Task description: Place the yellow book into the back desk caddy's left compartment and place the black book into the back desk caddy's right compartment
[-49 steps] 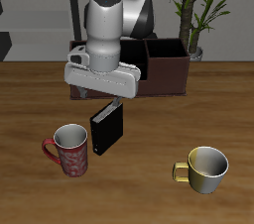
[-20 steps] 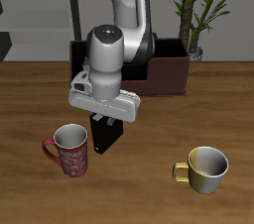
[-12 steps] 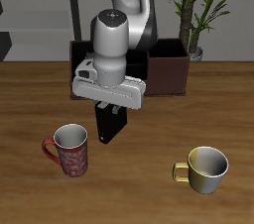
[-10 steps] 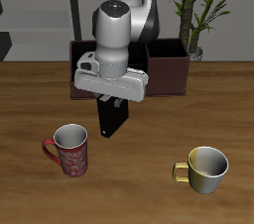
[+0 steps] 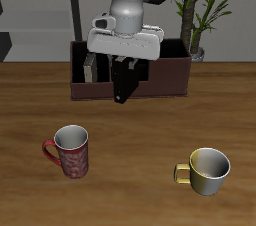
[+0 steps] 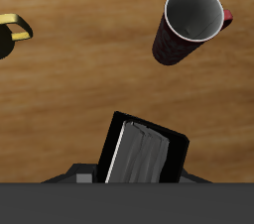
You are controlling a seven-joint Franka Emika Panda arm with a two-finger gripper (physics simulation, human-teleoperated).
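Gripped in my gripper (image 5: pixel 124 66), the black book (image 5: pixel 123 82) hangs upright above the table, in front of the back desk caddy (image 5: pixel 165 75). From the wrist, the black book (image 6: pixel 145 152) fills my jaws, page edges showing, a red-patterned mug (image 6: pixel 189 25) on the wood below.

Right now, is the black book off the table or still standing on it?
Off the table: the black book hangs from the hand, clear of the wood, in front of the back desk caddy.

The gripper (image 5: pixel 124 66) fingers are hidden behind the wrist housing and the black book (image 5: pixel 123 80), so their grip cannot be told, while the arm covers the middle of the back desk caddy (image 5: pixel 172 78) and the wrist view's edge cuts the yellow mug (image 6: pixel 14 27).
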